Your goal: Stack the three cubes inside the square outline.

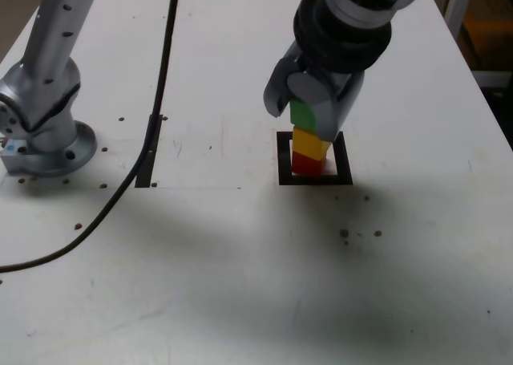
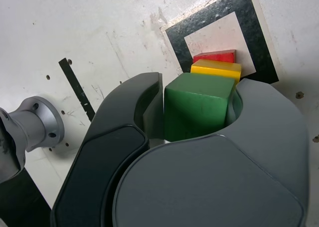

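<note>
Standing inside the square outline (image 1: 346,175): red cube (image 1: 307,164), yellow cube (image 1: 310,144) on it, green cube (image 1: 301,113) topmost, clasped between the pincer (image 1: 304,108) jaws. White worktop (image 1: 240,261), scuffed, speckled; black cable (image 1: 128,184) and arm base (image 1: 48,144) well apart from the outline.

Green cube (image 1: 302,113) (image 2: 198,105), yellow cube (image 1: 309,143) (image 2: 216,68), red cube (image 1: 307,164) (image 2: 215,56). Square outline (image 1: 284,158) (image 2: 177,34) black, white centre. Gripper (image 1: 304,112) (image 2: 197,110) grey, dark. Table (image 1: 240,253) white, dark specks. Cable (image 1: 164,68) black.

white table (image 1: 240,285), square outline (image 1: 284,158), red cube (image 1: 305,164), cable (image 1: 120,190)
</note>
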Controlling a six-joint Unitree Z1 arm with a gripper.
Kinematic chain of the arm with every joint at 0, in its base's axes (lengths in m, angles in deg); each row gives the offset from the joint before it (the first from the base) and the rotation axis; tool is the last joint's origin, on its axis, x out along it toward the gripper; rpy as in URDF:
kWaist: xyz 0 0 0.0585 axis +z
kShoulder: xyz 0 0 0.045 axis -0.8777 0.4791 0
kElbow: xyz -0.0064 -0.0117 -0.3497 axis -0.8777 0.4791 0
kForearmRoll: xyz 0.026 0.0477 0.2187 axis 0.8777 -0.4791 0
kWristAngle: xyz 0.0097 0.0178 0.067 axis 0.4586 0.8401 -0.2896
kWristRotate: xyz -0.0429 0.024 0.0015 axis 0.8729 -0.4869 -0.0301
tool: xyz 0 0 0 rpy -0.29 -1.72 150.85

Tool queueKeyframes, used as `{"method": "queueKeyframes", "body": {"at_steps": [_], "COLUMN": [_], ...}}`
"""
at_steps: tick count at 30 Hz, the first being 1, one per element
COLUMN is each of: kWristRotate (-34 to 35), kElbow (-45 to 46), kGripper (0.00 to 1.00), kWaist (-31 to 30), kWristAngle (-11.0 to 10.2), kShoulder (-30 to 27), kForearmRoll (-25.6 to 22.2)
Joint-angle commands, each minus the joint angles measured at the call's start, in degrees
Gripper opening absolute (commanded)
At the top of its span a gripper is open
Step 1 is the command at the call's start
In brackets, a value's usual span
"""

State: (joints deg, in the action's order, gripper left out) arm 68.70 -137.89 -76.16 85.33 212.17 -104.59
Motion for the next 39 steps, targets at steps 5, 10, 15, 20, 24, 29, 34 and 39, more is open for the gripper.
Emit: {"method": "queueKeyframes", "body": {"at_steps": [5, 10, 15, 20, 24, 29, 34, 39], "kWristRotate": [-0.05, -0.43, -0.99, -1.05, -0.58, -0.58, -0.02, 0.69], "kElbow": [-0.25, -0.12, -0.12, -0.1, -0.26, -0.39, 1.27, 4.53], "kGripper": [0.31, 0.44, 0.66, 0.98, 1.0, 1.0, 1.0, 1.0], "kWaist": [-0.07, -0.07, -0.07, -0.07, -0.07, -0.07, -0.07, -0.06], "kWristAngle": [0.72, 1.34, 1.79, 1.89, 1.19, 0.59, 0.78, 1.75], "kShoulder": [0.72, 0.84, 1.03, 0.51, -0.17, -0.33, -4.15, -9.37], "kForearmRoll": [-0.88, -0.95, -0.92, -0.95, -0.91, -0.9, -0.95, -0.93]}}
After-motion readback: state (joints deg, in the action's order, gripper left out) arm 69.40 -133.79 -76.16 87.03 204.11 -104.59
